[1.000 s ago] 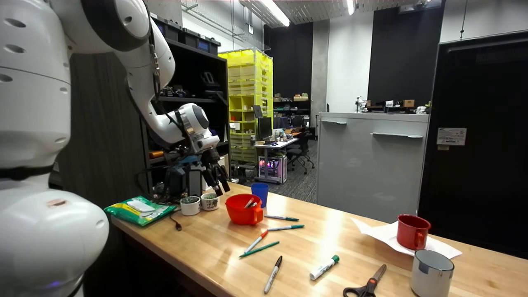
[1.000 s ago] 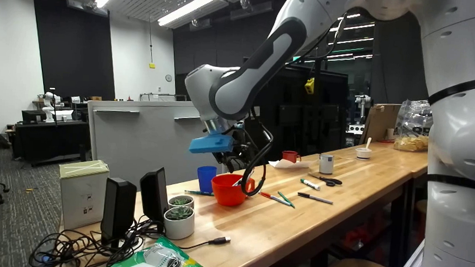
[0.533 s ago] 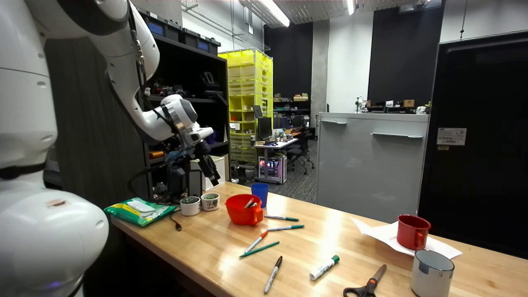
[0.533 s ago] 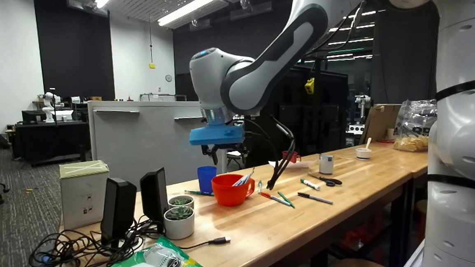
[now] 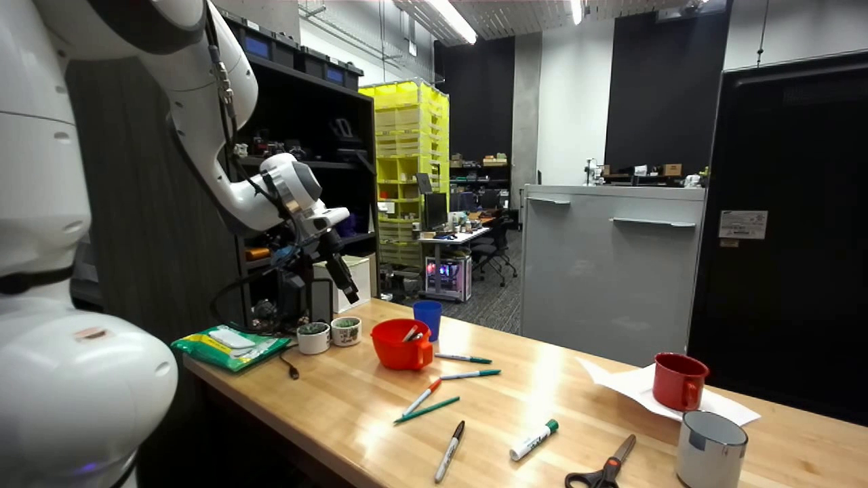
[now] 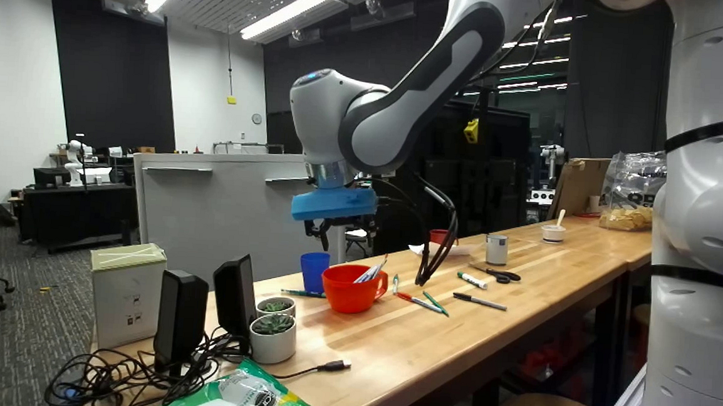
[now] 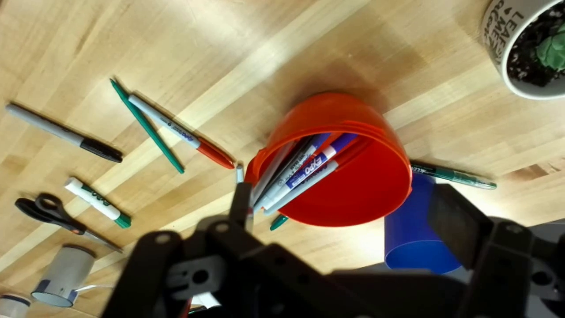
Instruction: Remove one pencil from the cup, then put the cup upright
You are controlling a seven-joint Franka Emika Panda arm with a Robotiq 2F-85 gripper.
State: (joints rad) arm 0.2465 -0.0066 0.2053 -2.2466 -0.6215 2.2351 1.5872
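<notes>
The bright red-orange cup [image 5: 395, 351] stands upright on the table in both exterior views [image 6: 346, 295]. In the wrist view the cup [image 7: 340, 110] shows its open mouth, with several pens and markers [image 7: 304, 170] leaning toward the handle side. A thin pale stick end with a reddish band [image 7: 250, 216] shows beside the left finger, mostly hidden by it, perhaps a pencil. My gripper [image 7: 348, 207] is open and empty, its fingers wide apart. In both exterior views the gripper [image 5: 351, 297] is above table height, apart from the cup; its fingers [image 6: 348, 237] are above the blue cup's rim.
A blue cup [image 5: 427, 320] stands close behind the red-orange cup. Two potted plants [image 5: 312, 339] and speakers [image 6: 181, 324] are nearby. Loose pens [image 5: 422, 397], a green pencil [image 5: 426, 411], scissors [image 5: 603, 469], a darker red cup [image 5: 678, 383] and a white-grey cup [image 5: 711, 447] lie farther along.
My gripper has risen and drawn back from the red-orange cup, and the wrist has turned. Most of this came in the first half second. The cup and pens have not moved.
</notes>
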